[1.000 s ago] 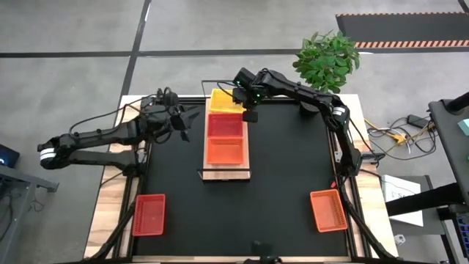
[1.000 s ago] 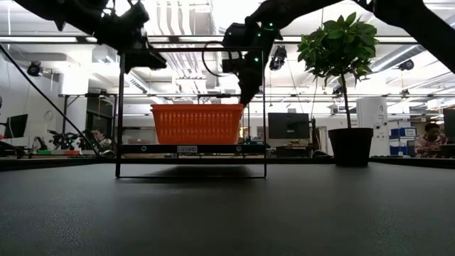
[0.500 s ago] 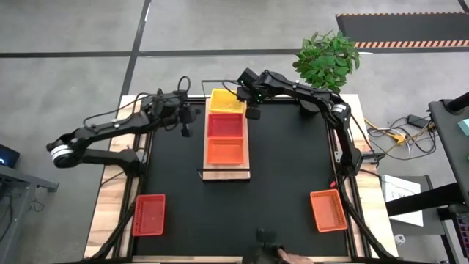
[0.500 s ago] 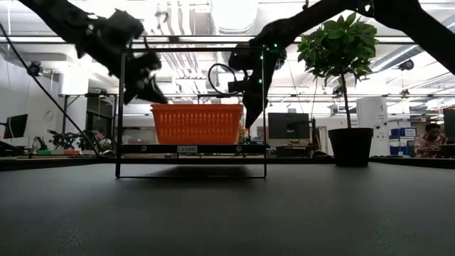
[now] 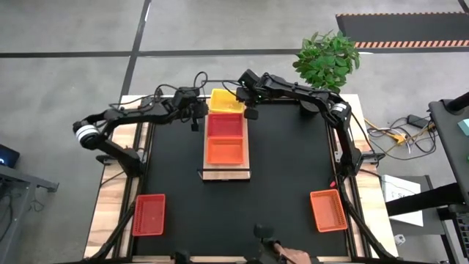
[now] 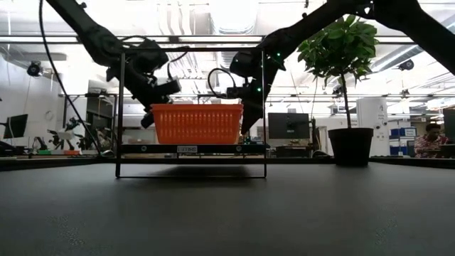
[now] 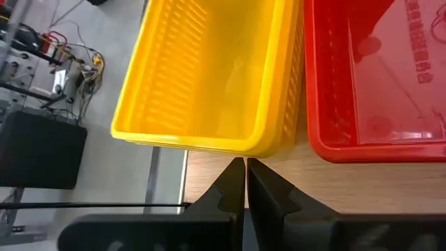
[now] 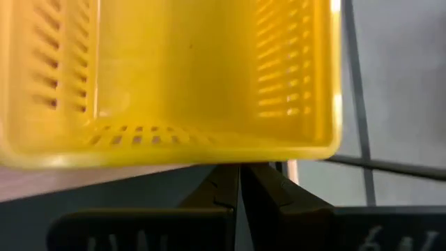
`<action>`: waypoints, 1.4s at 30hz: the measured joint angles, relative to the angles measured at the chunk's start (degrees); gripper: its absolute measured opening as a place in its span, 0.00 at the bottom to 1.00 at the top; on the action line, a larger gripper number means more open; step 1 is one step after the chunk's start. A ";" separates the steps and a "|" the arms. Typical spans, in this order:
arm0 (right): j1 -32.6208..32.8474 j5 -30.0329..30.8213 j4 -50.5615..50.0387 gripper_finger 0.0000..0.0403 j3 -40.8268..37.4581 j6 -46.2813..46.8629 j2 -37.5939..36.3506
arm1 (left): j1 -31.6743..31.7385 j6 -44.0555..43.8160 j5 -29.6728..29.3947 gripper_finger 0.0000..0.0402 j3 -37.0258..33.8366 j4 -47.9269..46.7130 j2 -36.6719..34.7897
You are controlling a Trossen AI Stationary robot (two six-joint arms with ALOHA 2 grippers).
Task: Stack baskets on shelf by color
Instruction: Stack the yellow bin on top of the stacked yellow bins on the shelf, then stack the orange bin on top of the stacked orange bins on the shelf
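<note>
three baskets sit in a row on the shelf (image 5: 226,174): one yellow basket (image 5: 227,101), one red basket (image 5: 226,125), one orange basket (image 5: 226,151). two more lie on the black mat (image 5: 286,183): a red one (image 5: 149,214), an orange one (image 5: 327,210). left gripper (image 5: 195,123) and right gripper (image 5: 251,114) flank the yellow basket, fingers pressed together, empty.

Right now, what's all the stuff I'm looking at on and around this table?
Yellow basket: one, far end of the shelf.
Red basket: one, middle of the shelf.
Orange basket: one, near end of the shelf.
Shelf: one, light wood, wire end rails.
Loose red basket: one, near left corner.
Loose orange basket: one, near right corner.
Mat: one, black.
Potted plant: one, green, far right.
Left gripper: shut, left of the yellow basket.
Right gripper: shut, right of it.
</note>
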 joint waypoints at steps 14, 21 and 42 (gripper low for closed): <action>-0.09 0.22 5.71 0.02 0.00 -1.56 0.00 | -0.07 -0.61 2.92 0.00 0.59 -3.03 -0.91; -0.04 0.08 4.67 0.02 0.00 -0.40 0.00 | -0.02 -1.52 2.60 0.00 0.55 -2.65 -1.09; 0.87 1.80 -8.64 0.02 0.00 3.03 -4.83 | -1.40 -6.10 -5.70 0.00 0.71 -16.60 -11.91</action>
